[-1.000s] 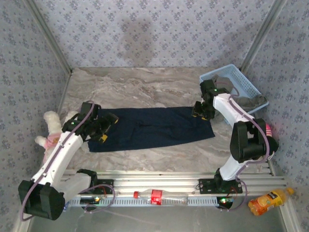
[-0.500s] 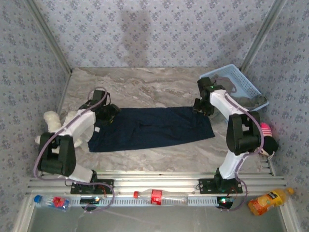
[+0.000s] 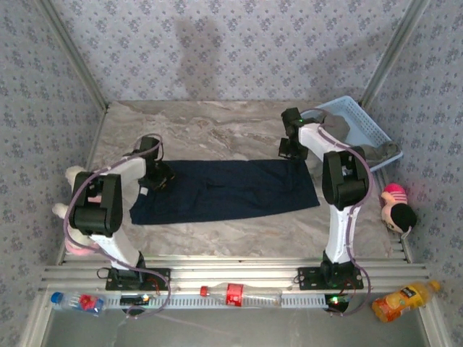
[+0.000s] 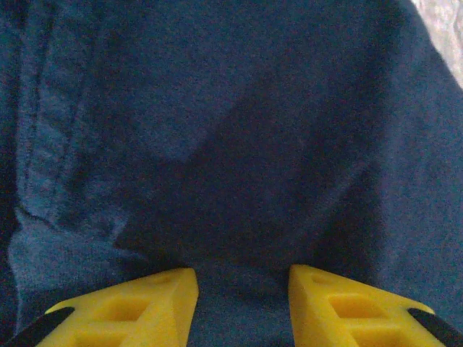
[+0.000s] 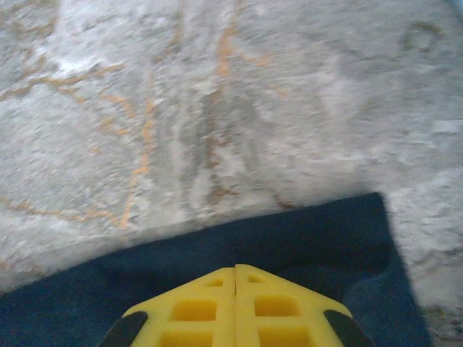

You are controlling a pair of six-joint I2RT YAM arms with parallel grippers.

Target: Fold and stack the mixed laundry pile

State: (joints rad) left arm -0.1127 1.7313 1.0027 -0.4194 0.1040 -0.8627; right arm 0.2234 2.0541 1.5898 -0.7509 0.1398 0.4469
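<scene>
The dark navy T-shirt (image 3: 224, 189) lies flat as a long strip across the middle of the marble table. My left gripper (image 3: 159, 177) is down on its left end. In the left wrist view the yellow fingers (image 4: 145, 303) stand apart over navy cloth (image 4: 231, 144), so the left gripper (image 4: 242, 278) is open. My right gripper (image 3: 289, 150) sits at the shirt's far right corner. There the right gripper (image 5: 236, 269) is shut, pads together, resting on the navy edge (image 5: 318, 231). No cloth shows between its pads. Grey cloth (image 3: 376, 153) lies in the basket.
A light blue basket (image 3: 365, 119) stands at the back right. A white plush toy (image 3: 74, 181) lies at the left edge, a pink doll (image 3: 396, 206) at the right. Bottles (image 3: 235, 294) and an orange juice bottle (image 3: 401, 298) lie by the front rail.
The left arm came down onto the shirt's left end, its jaws narrowing. The right gripper shifted up and left to the far corner and shut.
</scene>
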